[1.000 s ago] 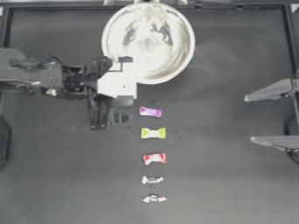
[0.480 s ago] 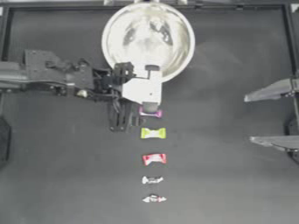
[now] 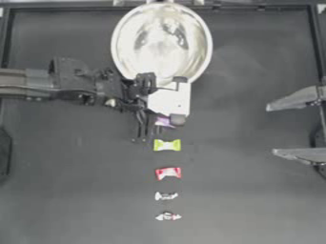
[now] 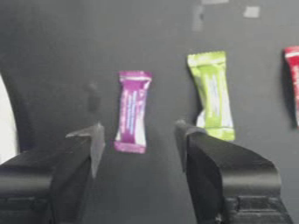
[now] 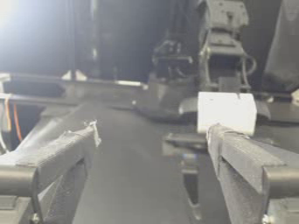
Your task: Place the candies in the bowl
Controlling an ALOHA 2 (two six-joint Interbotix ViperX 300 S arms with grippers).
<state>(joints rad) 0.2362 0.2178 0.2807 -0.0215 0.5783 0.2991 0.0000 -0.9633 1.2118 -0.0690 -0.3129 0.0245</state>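
The left gripper, jaws spread, has been moved over the pink twist-wrapped candy below the shiny white-silvery bowl, so a grasp seems imminent, while the right gripper is parked with jaws spread.

Left gripper reaches mid-table, jaws apart; right gripper parked, open.

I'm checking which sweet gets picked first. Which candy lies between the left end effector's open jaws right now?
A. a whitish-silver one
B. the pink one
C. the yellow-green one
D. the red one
B. In the left wrist view the pink candy lies on the table between the open jaws of the left end effector, not yet gripped; the yellow-green candy lies off to one side, outside the jaws.
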